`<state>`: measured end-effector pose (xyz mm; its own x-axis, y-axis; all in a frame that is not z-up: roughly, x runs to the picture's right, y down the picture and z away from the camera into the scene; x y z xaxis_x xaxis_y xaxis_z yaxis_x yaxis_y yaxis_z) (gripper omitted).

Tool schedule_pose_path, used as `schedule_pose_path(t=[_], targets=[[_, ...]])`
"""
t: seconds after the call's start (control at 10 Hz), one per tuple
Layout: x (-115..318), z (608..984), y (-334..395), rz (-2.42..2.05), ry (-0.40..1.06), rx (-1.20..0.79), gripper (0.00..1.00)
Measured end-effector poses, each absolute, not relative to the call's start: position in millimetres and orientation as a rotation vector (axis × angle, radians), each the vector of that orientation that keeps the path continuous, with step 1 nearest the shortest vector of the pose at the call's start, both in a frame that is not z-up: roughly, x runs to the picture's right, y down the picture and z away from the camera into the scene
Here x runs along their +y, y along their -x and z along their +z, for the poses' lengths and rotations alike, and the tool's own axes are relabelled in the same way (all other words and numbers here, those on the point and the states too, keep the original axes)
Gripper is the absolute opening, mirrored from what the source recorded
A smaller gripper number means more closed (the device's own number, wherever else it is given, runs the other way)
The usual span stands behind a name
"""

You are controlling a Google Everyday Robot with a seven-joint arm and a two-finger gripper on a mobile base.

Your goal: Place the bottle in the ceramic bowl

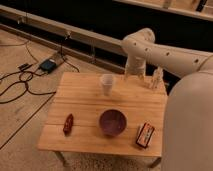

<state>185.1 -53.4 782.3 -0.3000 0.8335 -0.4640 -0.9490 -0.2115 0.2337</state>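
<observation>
Bottle was small and pale with a tan label. It stood upright at the far right corner of the desk, just to the right of the fingers as the camera saw them, with a gap between the two. The fingers hung at the end of the white arm, high over the far edge of the desk, between the bottle and a clear plastic cup. Whether they were released or clenched, I could not tell.

The cup stood upright, mouth up, near the fingers on their left in view. The purple bowl sat well apart from the fingers, nearer the camera and a little to their left, close to the front edge of the desk, with its hollow facing up. It was well apart from the bottle too.

A flat red-and-white box lay beside the bowl on its right, at the front right corner, on the bottle's side of the fingers. A small red-brown thing lay left of the bowl — farthest from the fingers of all that the desk carried. Off the desk, far to the left of the fingers, dark cables trailed over the floor by a small bluish box.
</observation>
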Motion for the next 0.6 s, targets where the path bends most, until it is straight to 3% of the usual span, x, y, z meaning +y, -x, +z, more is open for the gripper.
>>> schedule_pose_path(t=[0.6], targets=[[-63,796,-231,1.83,0.286,0.617,0.65]])
